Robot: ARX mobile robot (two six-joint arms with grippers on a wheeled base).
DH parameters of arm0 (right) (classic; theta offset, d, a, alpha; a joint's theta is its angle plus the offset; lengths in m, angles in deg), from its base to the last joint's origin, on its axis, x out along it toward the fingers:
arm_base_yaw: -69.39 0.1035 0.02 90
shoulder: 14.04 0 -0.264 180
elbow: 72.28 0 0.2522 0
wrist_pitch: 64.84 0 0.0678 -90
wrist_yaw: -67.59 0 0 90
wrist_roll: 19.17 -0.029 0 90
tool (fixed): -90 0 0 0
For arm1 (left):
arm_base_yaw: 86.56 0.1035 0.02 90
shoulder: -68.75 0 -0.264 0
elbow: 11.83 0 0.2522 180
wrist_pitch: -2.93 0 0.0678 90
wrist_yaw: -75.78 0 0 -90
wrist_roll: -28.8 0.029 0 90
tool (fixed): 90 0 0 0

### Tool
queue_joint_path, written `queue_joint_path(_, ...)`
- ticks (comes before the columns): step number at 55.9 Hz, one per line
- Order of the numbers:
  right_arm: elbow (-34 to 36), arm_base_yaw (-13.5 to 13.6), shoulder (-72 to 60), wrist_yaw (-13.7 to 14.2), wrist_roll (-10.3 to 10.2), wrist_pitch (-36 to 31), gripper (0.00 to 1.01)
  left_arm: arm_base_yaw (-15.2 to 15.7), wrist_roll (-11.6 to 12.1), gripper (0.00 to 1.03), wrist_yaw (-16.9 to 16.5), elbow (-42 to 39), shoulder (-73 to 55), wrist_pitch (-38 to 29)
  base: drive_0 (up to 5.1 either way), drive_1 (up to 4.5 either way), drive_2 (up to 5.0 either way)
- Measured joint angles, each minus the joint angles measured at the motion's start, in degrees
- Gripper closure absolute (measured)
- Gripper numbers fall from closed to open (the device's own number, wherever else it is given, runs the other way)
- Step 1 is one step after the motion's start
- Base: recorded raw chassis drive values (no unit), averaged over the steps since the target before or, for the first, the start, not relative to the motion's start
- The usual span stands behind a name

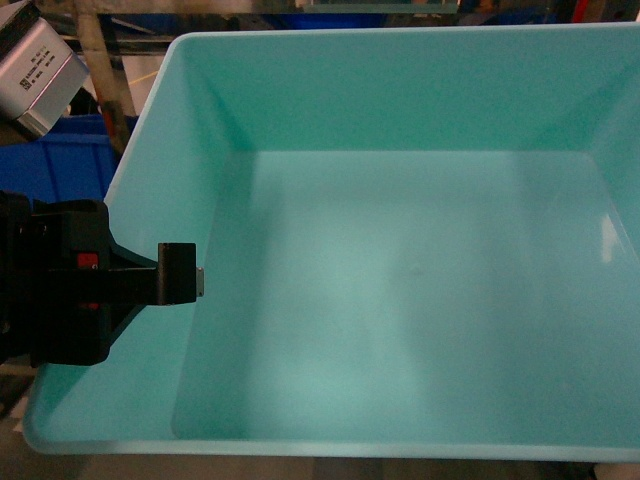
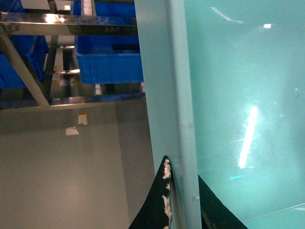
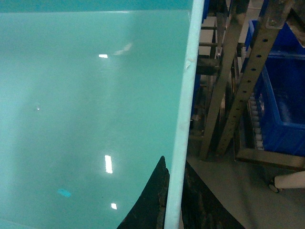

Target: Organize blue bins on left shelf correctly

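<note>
blue bin (image 1: pixel 400 250) fills nearly the whole head view, held up close, empty, its glossy inside facing the camera. my left gripper (image 1: pixel 185 275) pinches the bin's left wall: one finger over the rim inside, the other outside, and the left wrist view shows both dark fingers (image 2: pixel 159 200) pressed against the wall. my right gripper (image 3: pixel 172 200) pinches the right wall the same way in the right wrist view; it is out of frame in the head view.

the left shelf (image 2: pixel 71 21) is far left, steel rails with royal-blue crates (image 2: pixel 112 59) sitting in it.

risks, as i judge them:
- the walls are smooth and sloping, the pinches narrow; the bin could slide out.
- uneven arm motion could twist or flex the bin and pop one pinch loose.
- the bin blocks my forward view, so the far rim could strike a rail or crate unseen.
</note>
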Motion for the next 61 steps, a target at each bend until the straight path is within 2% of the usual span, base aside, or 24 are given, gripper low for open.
queue_joint_path(10, -0.02, 0.22, 0.02, 0.02, 0.0, -0.2, 0.95, 0.22, 0.0, 1.01, -0.02, -0.04, 0.13, -0.13, -2.4, 1.69, 0.8)
queue_joint_path(28, 0.0, 0.22, 0.02, 0.07, -0.02, 0.02, 0.95, 0.2, 0.0, 1.01, -0.07, -0.04, 0.24, 0.07, 0.1, 4.35, -4.1)
queue_joint_path(45, 0.0, 0.2, 0.04, 0.17, -0.02, 0.0, 0.96, 0.11, 0.0, 1.01, -0.04, -0.04, 0.11, -0.11, -4.0, 2.09, 2.1)
queue_joint_path(55, -0.02, 0.22, 0.02, 0.17, -0.02, -0.09, 0.97, 0.22, 0.0, 1.01, -0.04, -0.04, 0.13, -0.11, 0.0, 0.0, 0.0)
queue_joint_path(61, 0.0, 0.22, 0.04, 0.79, 0.24, 0.26, 0.99, 0.02, -0.48, 1.01, -0.15, -0.04, 0.17, 0.02, -0.2, 3.56, -3.9)
